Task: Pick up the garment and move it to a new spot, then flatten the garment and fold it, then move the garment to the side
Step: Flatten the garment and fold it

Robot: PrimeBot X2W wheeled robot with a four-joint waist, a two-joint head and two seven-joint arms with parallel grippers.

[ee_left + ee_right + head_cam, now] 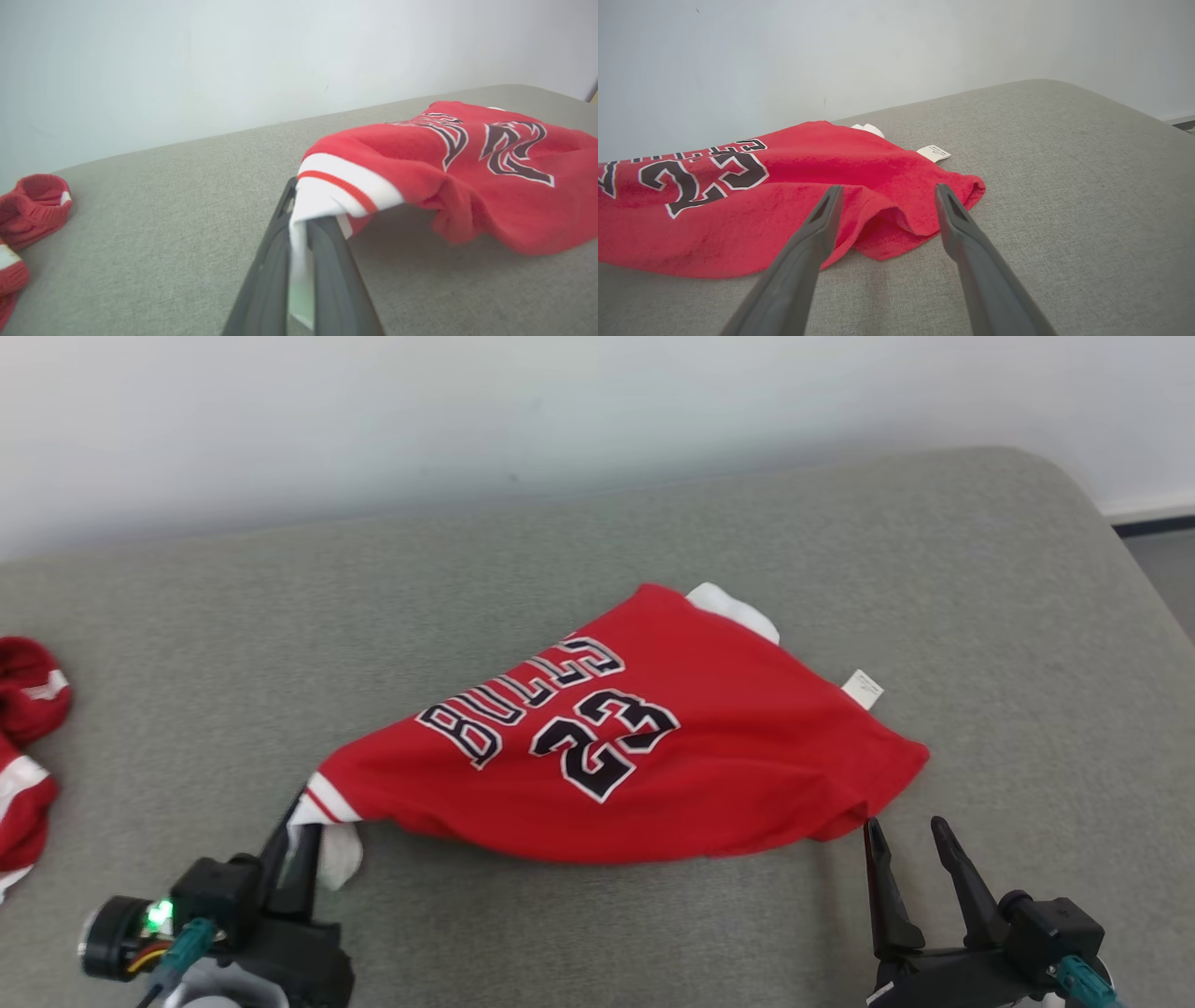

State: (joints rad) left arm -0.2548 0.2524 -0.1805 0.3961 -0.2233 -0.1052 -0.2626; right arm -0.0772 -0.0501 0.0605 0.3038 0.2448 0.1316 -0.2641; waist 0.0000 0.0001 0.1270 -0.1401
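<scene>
The red jersey [635,747], rumpled in the middle of the grey padded surface [980,569], looks light, soft and limp, so it is best taken by its corners; the left claw [303,219] is clenched on the near-left white-trimmed corner, and the right claw [888,189] is released just beside the right hem. Its underside is hidden, and another red garment [23,756] is cut off at the far left

My left gripper [297,814] sits low at the near-left corner of the jersey [709,756], wrist tilted up, fingers pinched together on its white trim [327,186]. My right gripper [904,827] hovers just off the jersey's near-right corner, fingers spread wide, pointing at the hem, holding nothing.
</scene>
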